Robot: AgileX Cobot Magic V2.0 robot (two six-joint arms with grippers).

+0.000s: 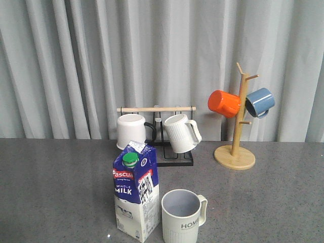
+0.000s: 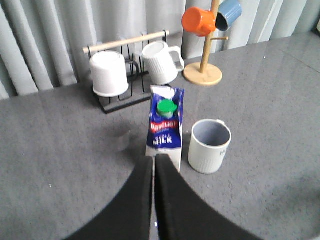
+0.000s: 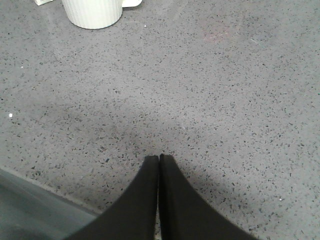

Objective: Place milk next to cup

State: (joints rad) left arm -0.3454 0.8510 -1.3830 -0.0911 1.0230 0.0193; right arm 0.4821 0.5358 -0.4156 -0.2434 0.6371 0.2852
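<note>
The milk (image 1: 135, 191) stood upright on the grey table (image 1: 55, 182), its green cap (image 1: 130, 160) uppermost, with the cup (image 1: 183, 216) just beside it on the right — near, but whether the two touched could not be told. The cup sat upright too, handle turned away from the carton and the "HOME" lettering facing the camera. Behind them, well apart, were the mug rack (image 1: 157, 132) with its two white mugs and, further right, the wooden mug tree (image 1: 236, 132) carrying an orange mug (image 1: 224, 103) and a blue mug (image 1: 260, 102).

In its wrist view the left gripper (image 2: 153, 159) hung high above the table, well away from the carton, with its fingers pressed together, holding nothing. The right gripper (image 3: 159, 159) was likewise closed and empty over bare table, only the cup's base showing at the far edge.

Judged from this layout, the placing looked done — the remaining move would call for little more than keeping both arms clear of the carton so it was not knocked.
</note>
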